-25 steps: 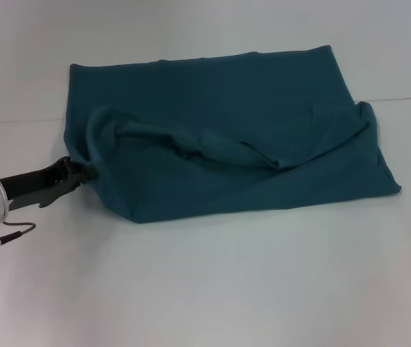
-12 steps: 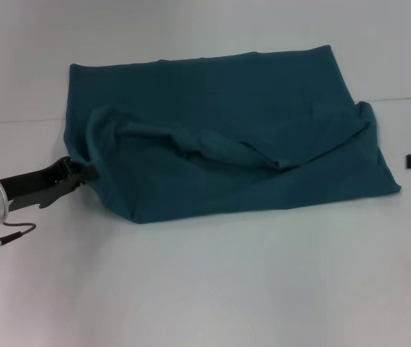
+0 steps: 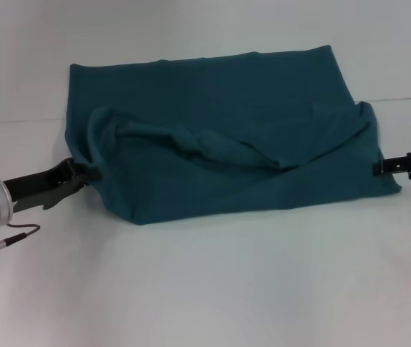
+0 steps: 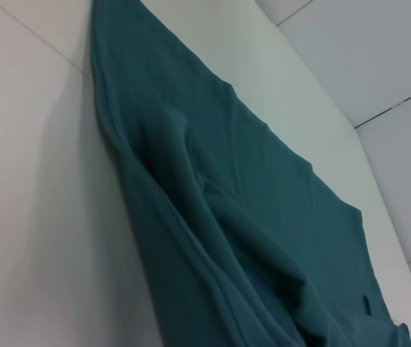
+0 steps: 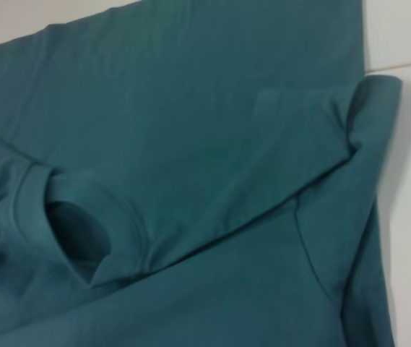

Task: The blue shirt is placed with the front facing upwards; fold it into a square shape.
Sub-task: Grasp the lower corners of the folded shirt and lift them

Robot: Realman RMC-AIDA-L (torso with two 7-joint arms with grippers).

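Observation:
The blue shirt (image 3: pixel 219 137) lies folded over on the white table, with a rumpled ridge running across its middle. Its round collar (image 5: pixel 75 235) and a folded-in sleeve corner (image 5: pixel 368 108) show in the right wrist view. My left gripper (image 3: pixel 89 172) is at the shirt's left edge, shut on a bunched fold of the cloth. My right gripper (image 3: pixel 380 168) reaches in from the right and sits just at the shirt's right edge, low over the table. The left wrist view looks along the shirt (image 4: pixel 227 210) from its side.
The white table (image 3: pixel 212 289) spreads around the shirt, with a wide bare stretch in front. A thin seam line (image 3: pixel 17 121) crosses the table behind the shirt's left side.
My right gripper has come into view from the right and moved left up to the shirt's right edge. The left gripper and the shirt have barely moved.

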